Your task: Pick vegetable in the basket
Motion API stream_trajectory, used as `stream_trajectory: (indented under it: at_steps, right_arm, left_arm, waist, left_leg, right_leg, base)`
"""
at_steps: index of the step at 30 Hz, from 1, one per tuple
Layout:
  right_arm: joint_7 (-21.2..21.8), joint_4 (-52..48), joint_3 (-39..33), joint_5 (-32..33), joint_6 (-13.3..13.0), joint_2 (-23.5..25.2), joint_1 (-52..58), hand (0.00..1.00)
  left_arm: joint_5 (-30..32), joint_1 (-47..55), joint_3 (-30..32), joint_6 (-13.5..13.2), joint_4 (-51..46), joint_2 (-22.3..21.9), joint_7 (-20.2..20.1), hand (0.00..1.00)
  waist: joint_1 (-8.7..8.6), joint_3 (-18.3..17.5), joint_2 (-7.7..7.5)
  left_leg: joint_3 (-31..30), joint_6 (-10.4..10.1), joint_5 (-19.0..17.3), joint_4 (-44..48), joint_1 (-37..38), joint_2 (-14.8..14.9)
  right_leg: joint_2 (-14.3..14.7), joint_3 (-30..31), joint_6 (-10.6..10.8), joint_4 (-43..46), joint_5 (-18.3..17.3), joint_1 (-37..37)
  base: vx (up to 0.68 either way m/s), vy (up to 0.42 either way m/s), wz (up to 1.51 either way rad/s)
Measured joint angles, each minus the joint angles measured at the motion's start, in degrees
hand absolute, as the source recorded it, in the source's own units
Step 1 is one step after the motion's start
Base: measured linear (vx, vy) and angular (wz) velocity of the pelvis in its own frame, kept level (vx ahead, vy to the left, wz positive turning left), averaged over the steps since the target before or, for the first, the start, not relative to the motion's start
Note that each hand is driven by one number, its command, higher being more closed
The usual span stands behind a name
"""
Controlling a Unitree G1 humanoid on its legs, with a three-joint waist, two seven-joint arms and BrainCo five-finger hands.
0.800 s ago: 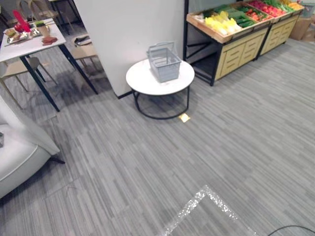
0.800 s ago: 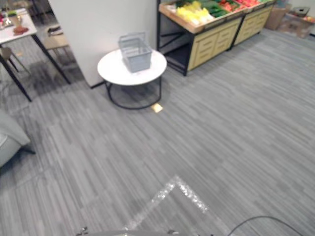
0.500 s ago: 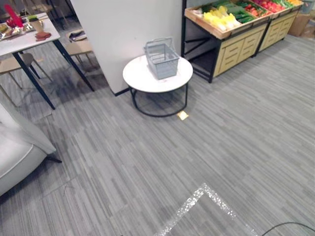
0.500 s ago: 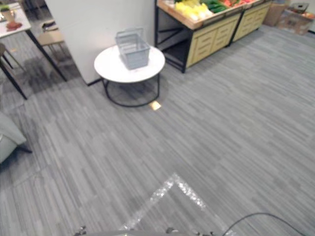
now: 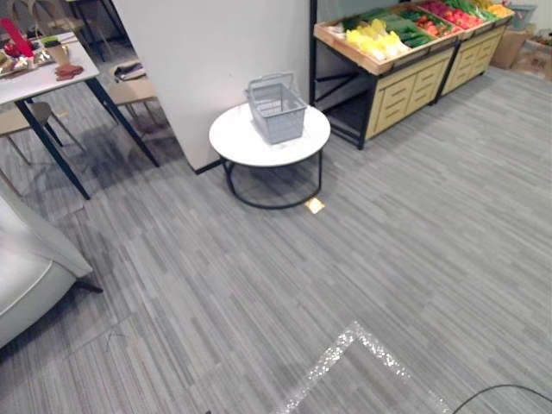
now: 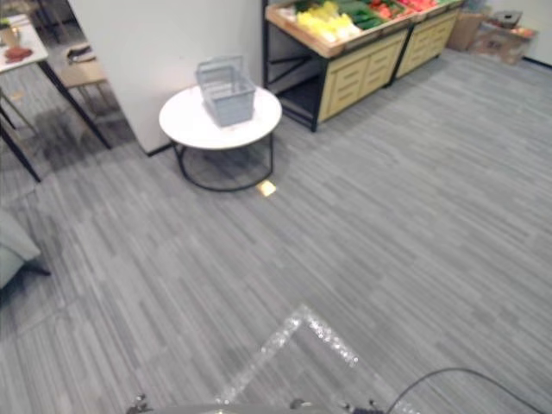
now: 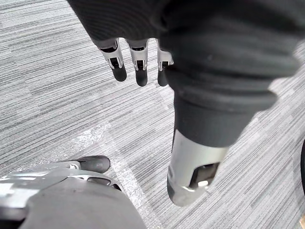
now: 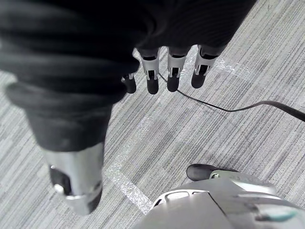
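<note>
The left hand (image 7: 139, 67) and right hand (image 8: 172, 71) are hung slack and empty, the basket (image 5: 276, 108) on the tabletop (image 5: 246, 148) being judged beyond reach.

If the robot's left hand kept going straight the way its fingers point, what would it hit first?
Most likely the grey striped floor: the left hand hangs open, pointing down at it, with nothing seen between.
</note>
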Motion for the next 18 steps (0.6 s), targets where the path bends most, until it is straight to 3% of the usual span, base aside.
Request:
stream_trajectory:
  at_steps: [6, 18]
  right_arm:
    - [0.02, -0.1, 1.9, 2.32, -1.27, -0.06, 0.59, 0.0]
    - [2.44, 0.12, 1.75, 7.32, -1.28, 0.13, 0.93, 0.0]
  left_arm:
    - [0.34, 0.24, -0.01, -1.19, 0.05, 0.08, 1.81, 0.0]
    - [-1.31, 0.23, 0.1, -1.18, 0.32, 0.88, -2.92, 0.0]
  waist:
    - [-0.05, -0.08, -0.49]
    - [-0.16, -0.04, -1.33]
  left_leg:
    - [1.0, 0.01, -0.01, -0.29, 0.14, -0.04]
    - [1.31, -0.04, -0.04, -0.33, 0.41, -0.11]
  right_leg:
    - [0.22, 0.38, -0.97, -0.98, 0.64, 0.16]
    - [0.2, 0.25, -1.33, -1.05, 0.93, 0.23]
  base:
    - [0.02, -0.016, -0.07]
    - [0.0, -0.003, -0.01]
